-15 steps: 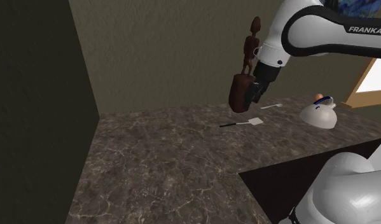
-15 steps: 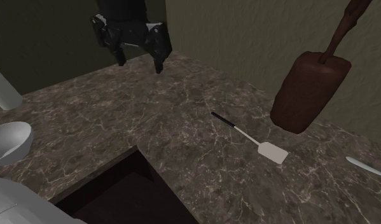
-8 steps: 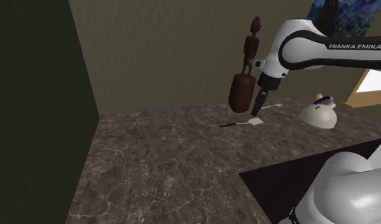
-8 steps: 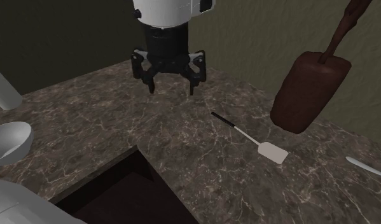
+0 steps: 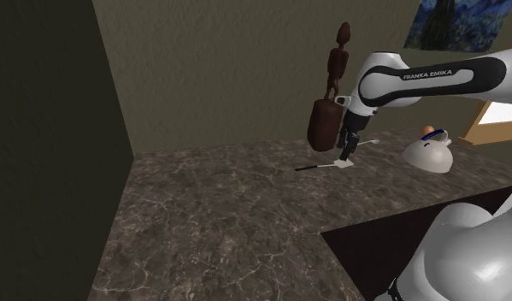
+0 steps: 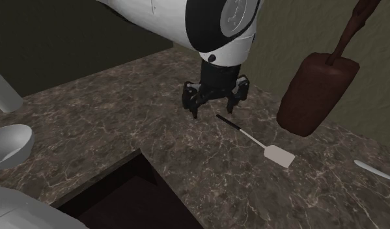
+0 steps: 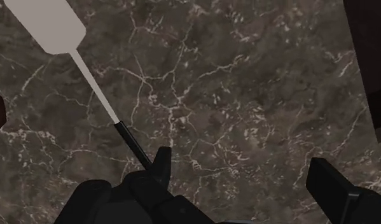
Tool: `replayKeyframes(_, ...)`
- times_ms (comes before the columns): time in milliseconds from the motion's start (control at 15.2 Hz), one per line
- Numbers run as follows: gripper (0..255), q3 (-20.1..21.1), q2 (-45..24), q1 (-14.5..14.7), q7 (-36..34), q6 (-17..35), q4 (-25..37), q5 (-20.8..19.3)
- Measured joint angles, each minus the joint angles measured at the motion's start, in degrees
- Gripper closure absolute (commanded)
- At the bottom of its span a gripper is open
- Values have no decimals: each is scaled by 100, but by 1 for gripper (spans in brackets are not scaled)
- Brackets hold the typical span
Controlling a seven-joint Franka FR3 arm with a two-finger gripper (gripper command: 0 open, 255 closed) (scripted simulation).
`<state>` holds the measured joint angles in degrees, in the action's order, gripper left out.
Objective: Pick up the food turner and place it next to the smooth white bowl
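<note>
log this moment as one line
phase: pre-grasp | gripper: open, over black handle end | food turner: flat on marbled counter, not held

The arm (image 5: pixel 378 85) is built from rounded, glossy white shells. On one link a dark band (image 5: pixel 467 75) is set, and the words FRANKA EMIKA are printed on it in white letters. A large round light grey cap (image 6: pixel 219 23) is seen on the last joint. The gripper (image 6: pixel 213 109) is all black, with two blocky, angular fingers (image 7: pixel 329 184).
</note>
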<state>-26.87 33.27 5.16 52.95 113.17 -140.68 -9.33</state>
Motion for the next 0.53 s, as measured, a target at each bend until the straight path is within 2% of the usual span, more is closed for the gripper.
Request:
replayKeyframes(264, 0, -643, -806, 320, 1195, 426, 326, 42)
replayKeyframes(528, 0, -1333, -1927, 745, 2567, 879, 847, 466)
